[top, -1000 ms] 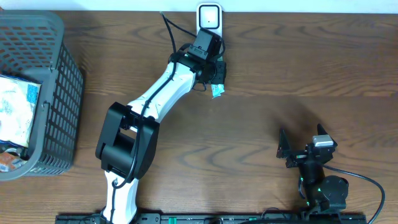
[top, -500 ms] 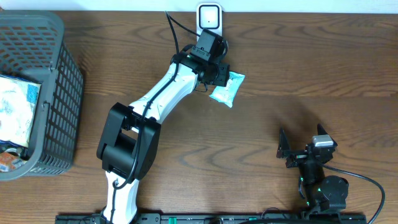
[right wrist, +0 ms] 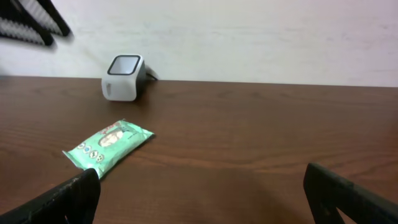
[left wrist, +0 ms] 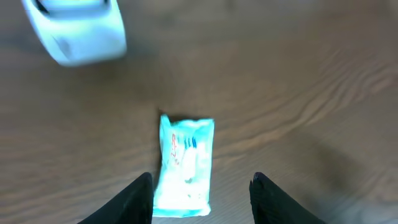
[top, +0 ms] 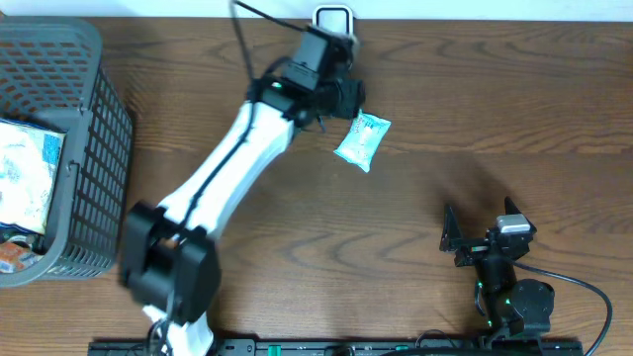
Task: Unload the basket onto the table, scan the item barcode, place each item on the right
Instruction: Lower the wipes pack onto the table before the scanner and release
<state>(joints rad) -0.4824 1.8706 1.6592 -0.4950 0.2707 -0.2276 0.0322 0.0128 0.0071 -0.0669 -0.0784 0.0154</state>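
Left wrist view: the packet (left wrist: 185,163) lies flat beneath the left gripper (left wrist: 202,177) — jaws apart, seemingly empty — short side across their gap. Right gripper (right wrist: 202,177), open, stands well apart.

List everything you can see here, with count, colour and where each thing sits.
sealed packet: one, pale blue-green and white, lying flat on the table near the scanner
barcode scanner: one, white with a dark window, at the table's far edge
basket: one, grey mesh, at the table's left end
packages: at least two, mostly white and blue, inside the basket
table: one, dark brown wood
left claw: one, black, open above the packet
right claw: one, black, open, near the front right
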